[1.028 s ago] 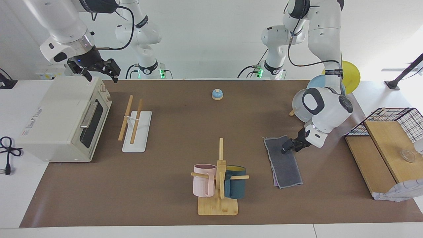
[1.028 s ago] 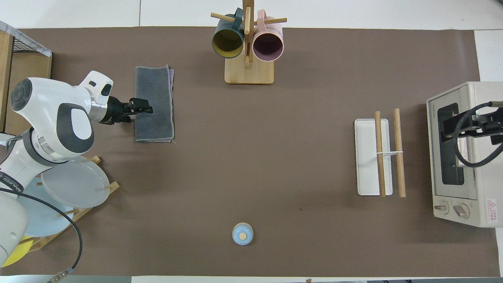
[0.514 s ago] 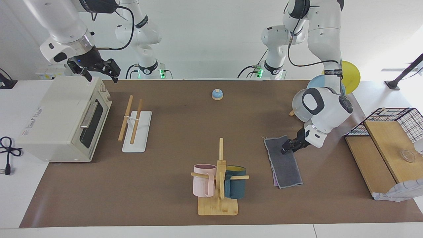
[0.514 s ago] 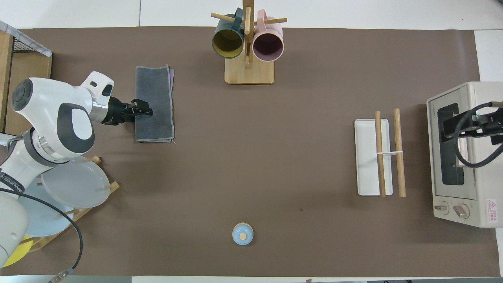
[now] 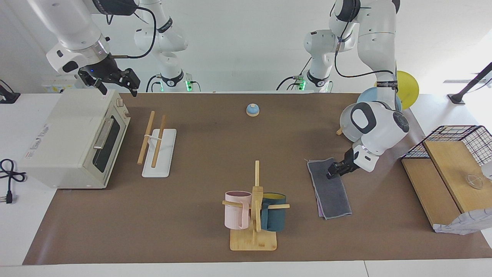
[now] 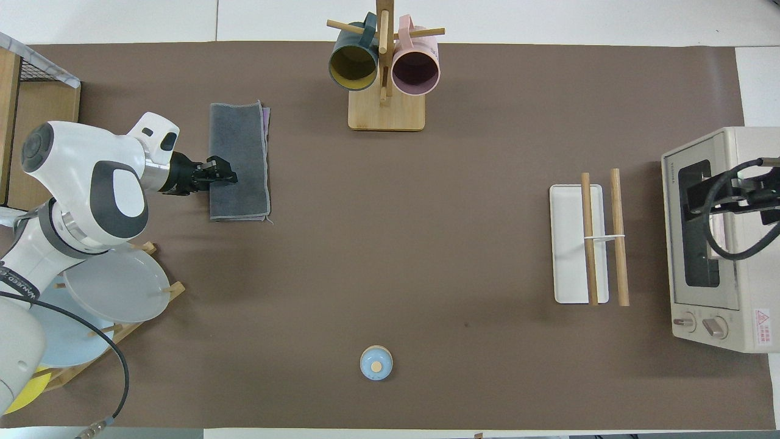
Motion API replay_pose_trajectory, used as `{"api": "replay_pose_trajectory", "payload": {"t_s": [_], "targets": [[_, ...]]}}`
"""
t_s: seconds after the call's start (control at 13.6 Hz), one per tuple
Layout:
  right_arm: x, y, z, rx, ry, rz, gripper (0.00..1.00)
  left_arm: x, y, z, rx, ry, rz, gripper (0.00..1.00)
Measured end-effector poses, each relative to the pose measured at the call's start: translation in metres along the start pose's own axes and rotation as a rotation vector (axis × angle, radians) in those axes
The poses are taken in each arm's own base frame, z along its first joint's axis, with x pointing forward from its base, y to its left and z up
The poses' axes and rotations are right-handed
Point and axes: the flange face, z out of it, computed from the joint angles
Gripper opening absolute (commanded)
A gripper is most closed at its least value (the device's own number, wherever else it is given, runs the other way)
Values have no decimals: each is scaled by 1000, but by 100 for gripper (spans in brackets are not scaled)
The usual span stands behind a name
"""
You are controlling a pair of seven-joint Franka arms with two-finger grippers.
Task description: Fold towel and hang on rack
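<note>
Since a second ago left gripper (image 5: 331, 170) has crept slightly toward the robots along the towel's (image 5: 329, 188) long edge; towel itself, rack and right arm look unchanged.

Going across the facing view: right gripper (image 5: 115, 81) hangs above the toaster oven (image 5: 71, 138), fingers apart, holding nothing; it waits. Just beside the oven stands the rack (image 5: 157, 145), two wooden rods over a white base, bare. Mug stand (image 5: 254, 215) sits mid-table, farther from the robots.

Towel lies flat toward the left arm's end of the table, already folded to a narrow strip, grey face up, a sliver of purple at one edge. Its long axis runs toward and away from the robots. Left gripper comes at it from the side, across that axis, at the long edge in the half nearer the robots. Left arm is clearly the nearer one; rack is well apart, so a carry across the table is probably ahead.

Hard to make out: cannot tell whether left gripper pinches the towel edge or only rests on it. In the overhead view the gripper (image 6: 219, 172) overlaps the cloth (image 6: 244, 152), hiding the contact.
</note>
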Motion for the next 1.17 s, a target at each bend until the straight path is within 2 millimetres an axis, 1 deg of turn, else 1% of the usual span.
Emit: {"api": "replay_pose_trajectory", "payload": {"t_s": [0.29, 0.37, 0.51, 0.66, 0.73, 0.81, 0.95, 1.1, 1.17], "targets": [[0, 2, 1, 2, -1, 3, 100, -1, -1, 2, -2, -9, -3, 0], [0, -1, 2, 7, -4, -2, 100, -1, -1, 1, -2, -10, -4, 0], [2, -14, 2, 75, 6, -24, 100, 0, 0, 0, -3, -8, -3, 0], [5, -20, 6, 122, 24, -30, 100, 5, 4, -8, -10, -4, -8, 0], [6, -21, 11, 133, 26, -27, 100, 9, 9, -16, -18, -4, -32, 0], [6, -22, 19, 149, 24, -12, 100, 15, 18, -29, -28, -1, -78, 0], [2, -27, 33, 202, 5, 46, 100, 20, 41, -59, -41, 11, -203, 0], [-4, -29, 37, 249, -17, 121, 100, 15, 73, -88, -38, 15, -336, 0], [-7, -32, 37, 282, -33, 180, 100, 9, 95, -103, -41, 13, -419, 0]]}}
